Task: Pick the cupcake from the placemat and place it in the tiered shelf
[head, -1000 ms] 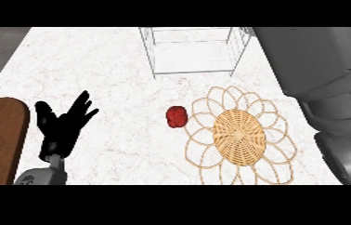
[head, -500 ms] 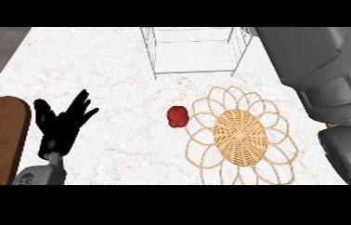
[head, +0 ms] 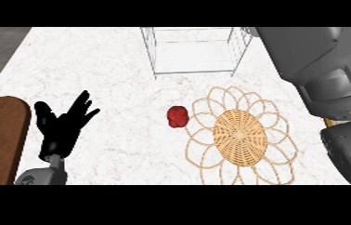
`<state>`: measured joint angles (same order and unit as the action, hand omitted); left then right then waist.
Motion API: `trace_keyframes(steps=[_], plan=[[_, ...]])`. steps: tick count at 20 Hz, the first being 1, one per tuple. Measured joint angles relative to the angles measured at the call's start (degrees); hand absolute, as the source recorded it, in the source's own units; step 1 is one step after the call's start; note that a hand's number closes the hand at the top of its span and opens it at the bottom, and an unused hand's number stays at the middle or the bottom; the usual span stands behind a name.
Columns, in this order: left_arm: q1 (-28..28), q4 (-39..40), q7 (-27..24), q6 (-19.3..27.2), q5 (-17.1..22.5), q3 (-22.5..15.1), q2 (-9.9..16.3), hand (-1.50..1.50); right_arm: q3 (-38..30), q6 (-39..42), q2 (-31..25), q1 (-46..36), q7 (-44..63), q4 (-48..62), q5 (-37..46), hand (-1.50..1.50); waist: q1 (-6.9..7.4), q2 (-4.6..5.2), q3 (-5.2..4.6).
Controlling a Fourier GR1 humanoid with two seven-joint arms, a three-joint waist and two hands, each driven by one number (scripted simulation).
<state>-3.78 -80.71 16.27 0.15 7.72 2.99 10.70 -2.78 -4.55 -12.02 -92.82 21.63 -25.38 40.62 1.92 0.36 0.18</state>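
Bright, even light on the marble counter [head: 109, 80]; faint shadows, no glare.

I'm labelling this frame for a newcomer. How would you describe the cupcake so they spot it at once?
Start at the woven, flower-shaped placemat on the right of the white counter. Look at its left edge, on the side away from the wire shelf. The cupcake is the small red lump there, the only red thing on the counter.

Kitchen counter, white marble top [head: 103, 66], woven placemat [head: 240, 135] (wicker), wire tiered shelf [head: 195, 52]
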Motion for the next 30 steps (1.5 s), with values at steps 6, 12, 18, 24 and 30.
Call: trace_keyframes(steps=[6, 12, 18, 24, 30], plan=[[-0.42, 0.88, -0.26, -0.40, 0.13, 0.56, 0.24, 0.00, -3.40, -4.24, 0.03, -1.10, 1.15, 1.69, -1.60, -1.50, 0.03, 0.08, 0.03], [0.14, -0.09, 0.54, -0.56, 0.26, 0.20, -0.13, 0.00, -9.48, -9.26, -0.19, -2.00, 1.90, 1.14, -6.43, -1.50, 0.01, 0.04, 0.03], [-0.02, 0.46, -0.19, -0.92, 0.09, 0.57, 0.13, 0.00, -15.67, -13.90, 0.35, -2.08, -0.16, -0.29, -12.28, -1.50, -0.06, 0.04, 0.09], [0.38, 0.25, 0.06, -0.74, 0.14, 0.85, -0.09, 0.00, -18.99, -19.18, -2.47, -2.13, -0.02, -1.68, -14.41, -1.50, -0.47, -0.13, 0.05], [0.61, 0.20, 0.73, -0.12, -0.18, 1.56, 0.24, 0.00, -19.99, -24.10, -8.31, -0.33, 2.13, -2.89, -13.29, -1.50, -1.26, -0.34, 0.11]])
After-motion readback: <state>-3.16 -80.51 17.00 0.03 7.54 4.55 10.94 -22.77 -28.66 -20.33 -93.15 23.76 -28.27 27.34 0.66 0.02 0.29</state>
